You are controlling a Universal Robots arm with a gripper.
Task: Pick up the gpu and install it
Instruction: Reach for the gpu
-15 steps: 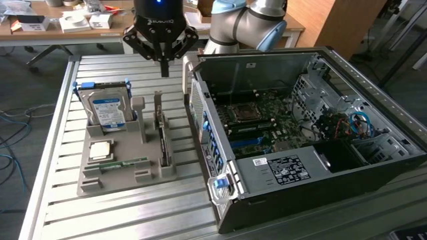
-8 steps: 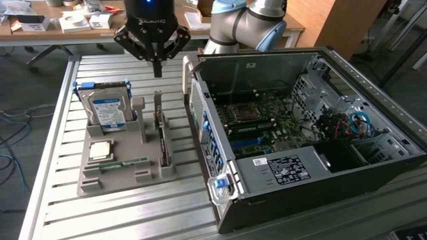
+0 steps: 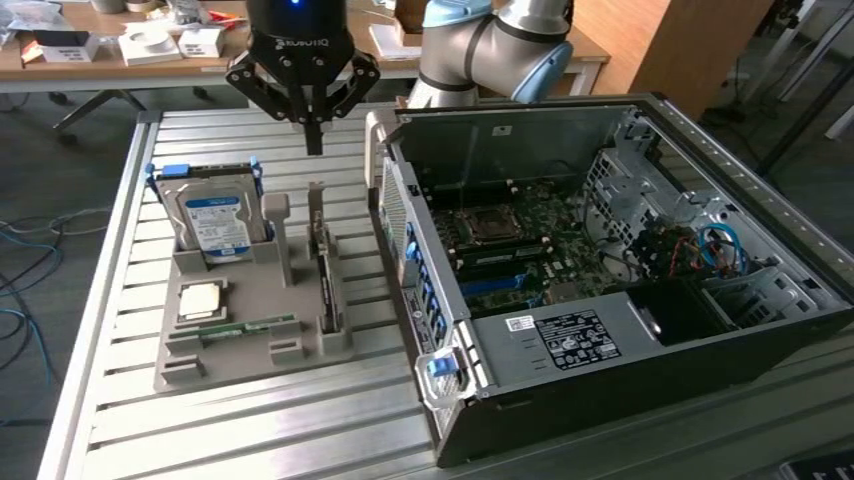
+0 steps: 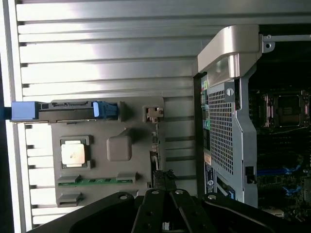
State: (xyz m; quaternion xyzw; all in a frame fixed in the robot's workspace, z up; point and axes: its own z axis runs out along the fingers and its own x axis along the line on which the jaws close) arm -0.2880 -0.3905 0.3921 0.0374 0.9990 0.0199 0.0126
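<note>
While the gripper (image 3: pixel 314 143) hangs closed and empty at upper left, the gpu (image 3: pixel 324 270) stands edgewise below it. It is likely light, stiff and fragile; grip its top edge.

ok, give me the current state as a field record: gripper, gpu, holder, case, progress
gripper: shut, holding nothing, in the air near the holder's far end
gpu: standing on edge in the grey holder, not gripped
holder contents: also a hard drive, a processor chip and a memory stick
case: open, motherboard exposed, at the exterior view's right of the holder
progress: gpu not yet picked up or installed
</note>
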